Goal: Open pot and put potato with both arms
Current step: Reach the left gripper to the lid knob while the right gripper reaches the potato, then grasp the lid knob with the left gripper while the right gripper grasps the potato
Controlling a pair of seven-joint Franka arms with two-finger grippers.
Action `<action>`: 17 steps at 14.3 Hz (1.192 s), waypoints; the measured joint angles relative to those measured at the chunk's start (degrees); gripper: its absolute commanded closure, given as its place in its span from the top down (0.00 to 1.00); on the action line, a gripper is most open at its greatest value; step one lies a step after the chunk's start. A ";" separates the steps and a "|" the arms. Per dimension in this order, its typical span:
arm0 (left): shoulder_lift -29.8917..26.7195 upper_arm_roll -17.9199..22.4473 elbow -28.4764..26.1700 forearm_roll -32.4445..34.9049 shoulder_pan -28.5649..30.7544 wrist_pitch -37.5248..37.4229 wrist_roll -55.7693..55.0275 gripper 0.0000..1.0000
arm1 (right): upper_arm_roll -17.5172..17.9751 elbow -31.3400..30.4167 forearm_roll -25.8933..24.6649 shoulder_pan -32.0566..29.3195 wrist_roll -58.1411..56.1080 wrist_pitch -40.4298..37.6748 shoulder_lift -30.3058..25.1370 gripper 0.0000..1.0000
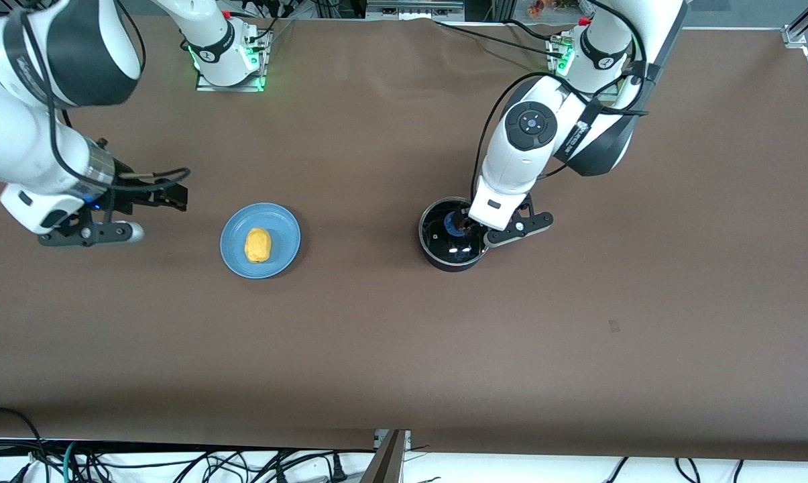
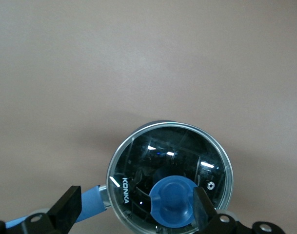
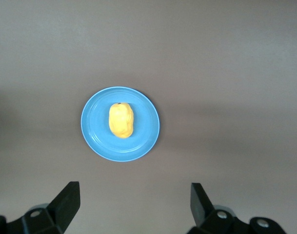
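Note:
The black pot [image 1: 444, 249] stands mid-table with its glass lid [image 1: 437, 231] on; its blue handle is hidden under the left arm. My left gripper [image 1: 467, 227] is low over the lid and open. In the left wrist view the blue knob [image 2: 173, 201] lies between the fingers, close to one fingertip [image 2: 202, 207], and the blue handle [image 2: 92, 202] shows by the other; the gripper [image 2: 136, 209] grips nothing. The yellow-orange potato [image 1: 257, 245] lies on a blue plate [image 1: 279, 228] toward the right arm's end. My right gripper [image 1: 165, 194] hangs open and empty, up beside the plate; its wrist view [image 3: 133, 202] shows the potato [image 3: 121, 120].
The blue plate [image 3: 143, 139] and the pot are the only things on the brown table [image 1: 404, 349]. The arm bases [image 1: 229, 60] stand along the table's edge farthest from the front camera. Cables lie off the table's near edge.

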 measured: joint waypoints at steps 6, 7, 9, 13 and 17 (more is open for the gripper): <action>2.49 -0.01 -1.32 2.21 -2.21 4.83 -2.91 1.00 | 0.01 -0.68 0.03 1.70 0.42 4.45 8.58 1.00; 2.97 -0.02 -1.36 3.04 -2.58 5.26 -3.43 1.00 | 0.01 -0.81 0.03 1.85 0.42 5.68 10.16 1.00; 3.74 -0.02 -1.37 3.45 -3.18 5.89 -3.91 1.00 | 0.01 -1.02 0.05 2.30 0.79 8.32 13.24 1.00; 4.70 -0.02 -1.39 3.77 -3.62 7.72 -3.88 0.99 | 0.03 -3.51 0.06 4.04 4.01 13.97 17.24 1.00; 5.95 -0.02 -1.41 6.08 -3.86 8.71 -3.87 0.98 | -0.01 -9.11 0.06 4.68 4.85 20.10 18.18 1.00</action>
